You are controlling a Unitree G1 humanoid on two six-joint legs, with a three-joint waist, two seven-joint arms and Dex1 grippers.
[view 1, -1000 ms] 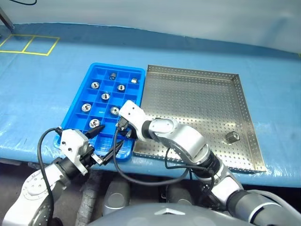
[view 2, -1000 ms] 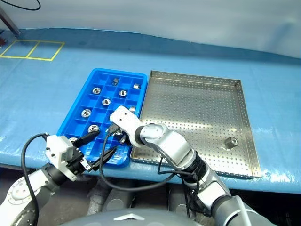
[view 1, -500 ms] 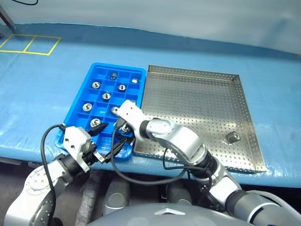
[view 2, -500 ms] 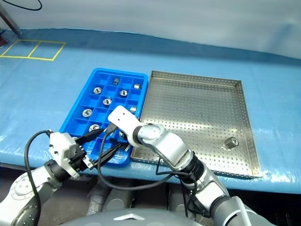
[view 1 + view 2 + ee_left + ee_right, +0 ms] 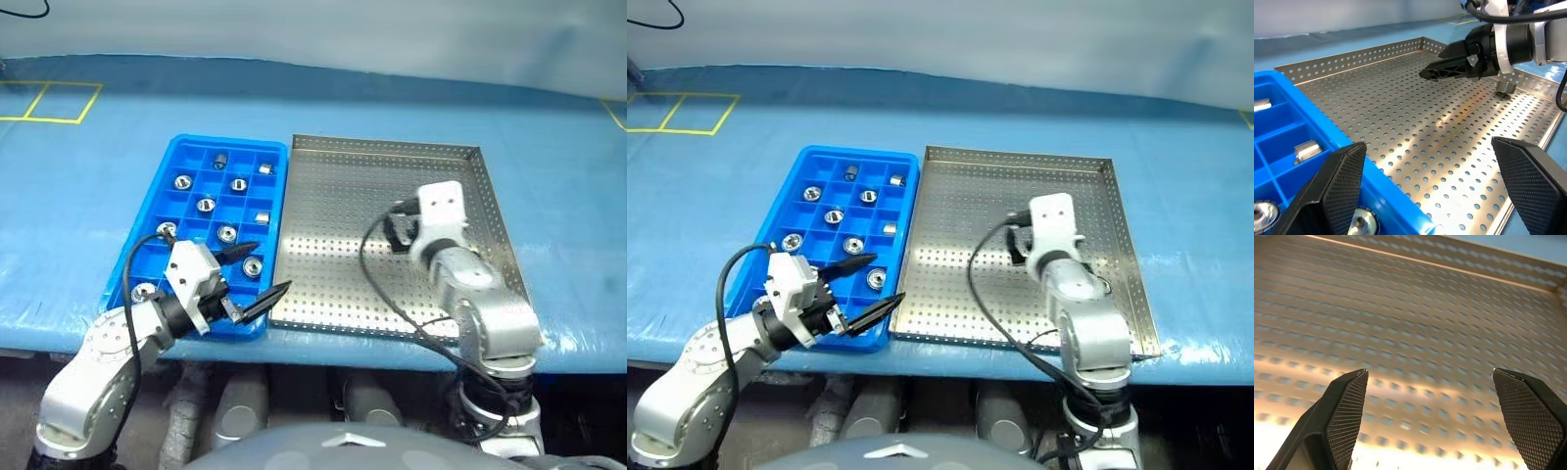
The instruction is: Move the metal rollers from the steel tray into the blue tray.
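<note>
A blue tray (image 5: pixel 162 196) of small square compartments lies on a blue-covered surface (image 5: pixel 78 166), with a steel tray (image 5: pixel 333 225) of perforated metal just beside it on the robot's right, their long edges touching or nearly so. Metal rollers (image 5: pixel 206 205) sit one to a compartment in the blue tray, about nine of them, shiny with dark centres. One more roller (image 5: pixel 1505 87) rests on the steel tray near its right rim, close beneath the right hand. The left hand (image 5: pixel 253 270) hovers over the blue tray's near right corner, its two black fingers spread wide and holding nothing. The right hand (image 5: pixel 1442 71) is over the right part of the steel tray, pointing across the perforated floor; in its own wrist view its fingers (image 5: pixel 1342 416) stand wide apart with nothing between them. Yellow tape lines (image 5: pixel 39 103) mark the far left of the surface.
</note>
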